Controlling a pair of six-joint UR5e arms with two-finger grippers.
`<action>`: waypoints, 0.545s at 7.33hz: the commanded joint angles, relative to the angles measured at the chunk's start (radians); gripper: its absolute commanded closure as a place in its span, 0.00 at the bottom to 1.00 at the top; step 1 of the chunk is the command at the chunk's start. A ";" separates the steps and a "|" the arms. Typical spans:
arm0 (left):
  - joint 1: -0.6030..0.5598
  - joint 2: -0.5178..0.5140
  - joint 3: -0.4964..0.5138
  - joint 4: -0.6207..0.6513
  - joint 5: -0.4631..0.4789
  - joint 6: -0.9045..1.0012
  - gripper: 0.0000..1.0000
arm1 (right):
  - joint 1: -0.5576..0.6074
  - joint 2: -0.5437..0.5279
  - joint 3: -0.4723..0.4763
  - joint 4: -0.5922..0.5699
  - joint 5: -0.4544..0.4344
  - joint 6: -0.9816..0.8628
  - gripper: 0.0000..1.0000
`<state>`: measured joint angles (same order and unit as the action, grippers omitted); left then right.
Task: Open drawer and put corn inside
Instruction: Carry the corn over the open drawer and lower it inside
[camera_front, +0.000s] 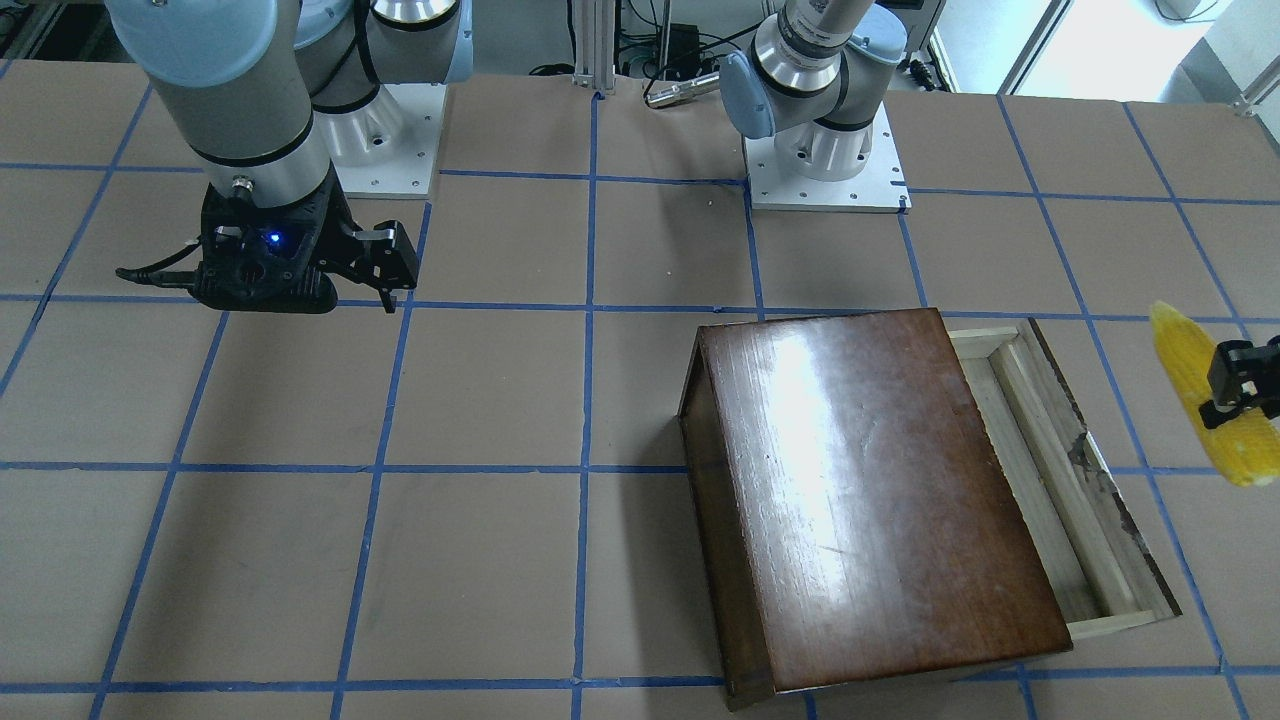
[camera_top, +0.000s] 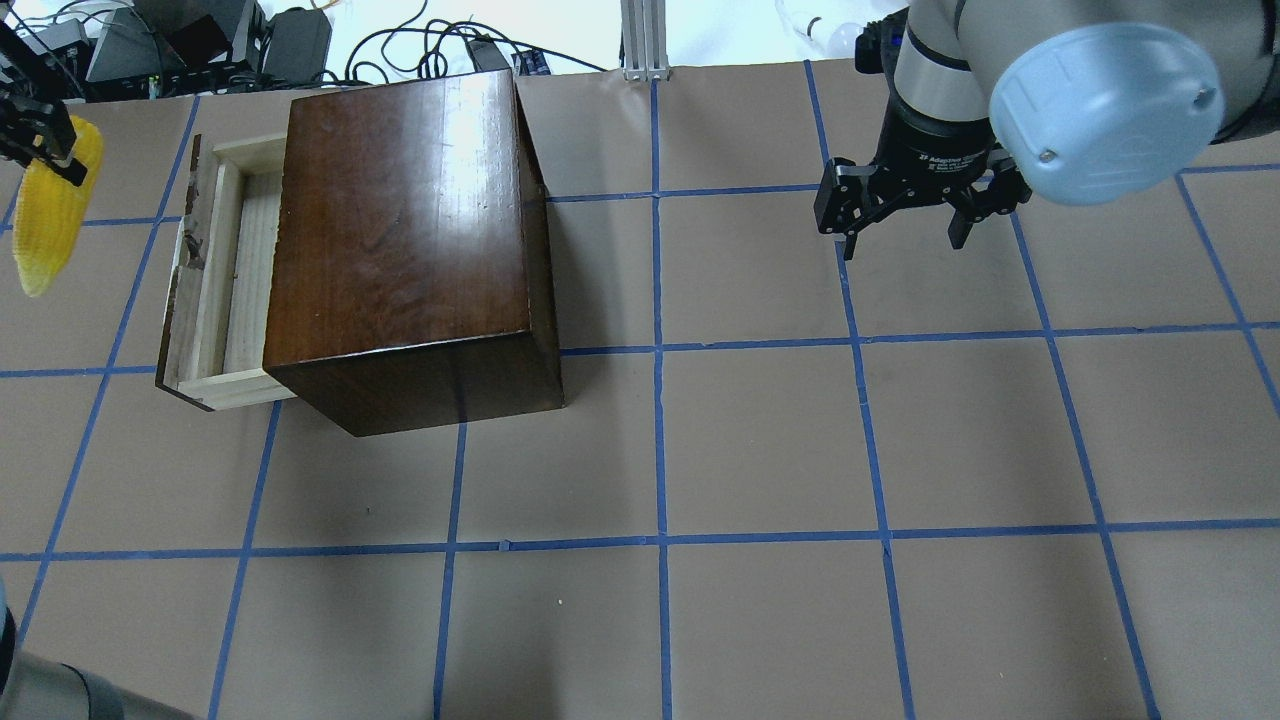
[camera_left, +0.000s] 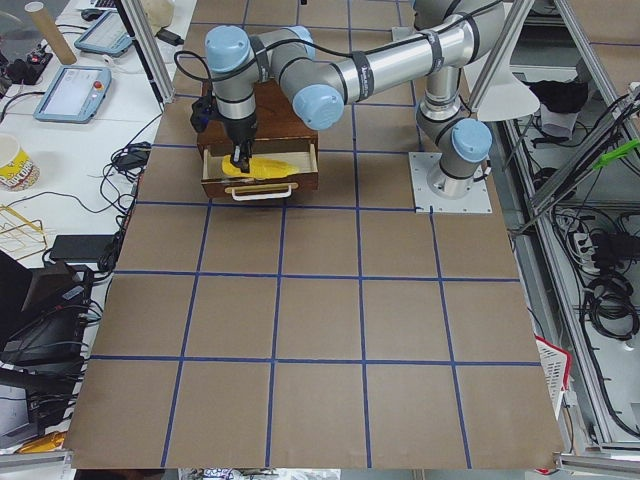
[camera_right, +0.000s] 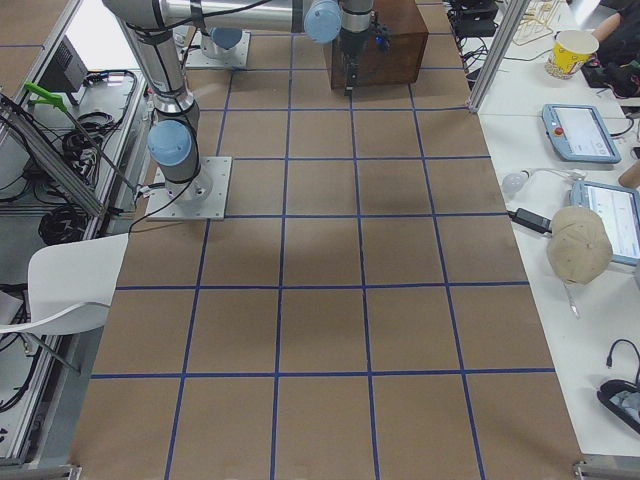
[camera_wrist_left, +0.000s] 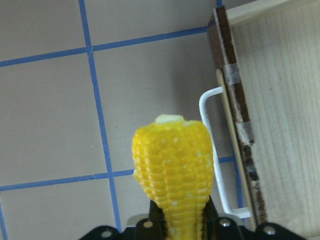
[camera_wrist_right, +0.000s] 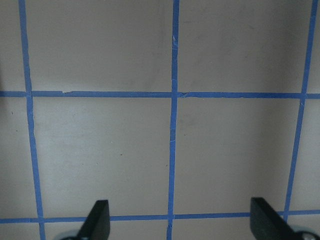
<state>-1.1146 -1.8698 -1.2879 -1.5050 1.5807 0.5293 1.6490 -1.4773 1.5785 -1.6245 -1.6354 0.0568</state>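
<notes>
The drawer (camera_top: 235, 270) is pulled partway out of the cabinet (camera_top: 400, 230), and a strip of its pale floor is bare and open to the sky. The corn (camera_top: 50, 215) is not in it yet. It hangs in the air, pinched across its width by the left hand (camera_top: 35, 130), whose fingers are closed on the cob.

In the overhead and front views the corn sits outside the drawer, beyond the dark front panel, on the side away from the cabinet. The left wrist view agrees. There the cob hangs over the table (camera_top: 760, 440) with the drawer's white handle (camera_wrist_left: 212, 150) between it and the panel. The side view from the robot's left puts the corn over the drawer, so how far out it really is cannot be settled.

The relation that counts is sideways. The open strip lies from the corn toward the cabinet, across the front panel. The cob's long axis runs roughly along the drawer's long side, so I judge that little or no turning is needed. What is needed is a shift over the panel and then a lowering. The exposed strip is narrow, which leaves little room to either side of the cob.

The right hand (camera_top: 900, 240) has its fingers spread and holds nothing. It hangs over the table well apart from the drawer, past the cabinet's far side. The left arm is plainly the nearer one.
</notes>
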 joint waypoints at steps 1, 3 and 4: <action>-0.062 -0.011 -0.005 -0.007 -0.031 -0.200 1.00 | 0.000 0.000 0.000 0.000 -0.001 0.000 0.00; -0.073 -0.031 -0.026 -0.003 -0.064 -0.253 1.00 | 0.000 -0.002 0.000 0.000 -0.001 0.000 0.00; -0.074 -0.041 -0.074 0.017 -0.061 -0.241 1.00 | 0.000 -0.002 0.000 0.000 -0.001 0.000 0.00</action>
<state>-1.1850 -1.8979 -1.3198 -1.5044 1.5237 0.2926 1.6491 -1.4785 1.5785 -1.6245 -1.6367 0.0568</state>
